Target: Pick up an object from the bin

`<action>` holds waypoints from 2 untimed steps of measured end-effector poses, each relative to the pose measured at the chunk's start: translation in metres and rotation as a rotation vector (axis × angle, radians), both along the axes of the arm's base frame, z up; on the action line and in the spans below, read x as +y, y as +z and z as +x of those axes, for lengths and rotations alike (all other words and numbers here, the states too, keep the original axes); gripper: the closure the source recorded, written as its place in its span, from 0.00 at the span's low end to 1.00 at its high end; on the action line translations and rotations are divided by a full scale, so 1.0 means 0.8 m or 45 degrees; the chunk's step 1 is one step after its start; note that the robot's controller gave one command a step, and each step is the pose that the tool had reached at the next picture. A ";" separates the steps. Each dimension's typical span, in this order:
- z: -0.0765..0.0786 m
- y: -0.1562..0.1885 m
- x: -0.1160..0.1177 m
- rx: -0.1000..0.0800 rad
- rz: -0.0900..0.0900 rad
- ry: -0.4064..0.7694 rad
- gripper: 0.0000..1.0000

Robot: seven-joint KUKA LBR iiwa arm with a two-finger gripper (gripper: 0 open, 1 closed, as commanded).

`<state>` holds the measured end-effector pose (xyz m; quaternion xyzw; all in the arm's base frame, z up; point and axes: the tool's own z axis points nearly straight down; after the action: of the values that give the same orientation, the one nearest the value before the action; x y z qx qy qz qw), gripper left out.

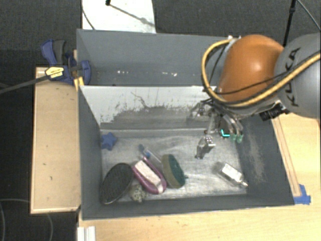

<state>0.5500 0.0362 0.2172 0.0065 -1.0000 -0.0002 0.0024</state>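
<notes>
Light wooden boards lie left, right and in front of the grey bin (93, 149), whose scuffed metal bottom is mostly bare. My claw (204, 148) hangs low over an empty patch right of centre; I cannot tell if it is apart or together, and nothing shows in it. Nearest are a small white box (230, 172) toward the front right and a green oval pad (174, 170) to the left. I judge I'm in the approach: next I need to shift over one and descend.
</notes>
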 end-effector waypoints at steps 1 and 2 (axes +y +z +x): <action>-0.059 -0.089 0.035 0.001 -0.001 -0.493 0.00; -0.070 -0.137 0.133 0.001 -0.001 -0.738 0.00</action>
<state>0.4943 0.1425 0.1080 -0.2795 -0.9601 -0.0004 0.0025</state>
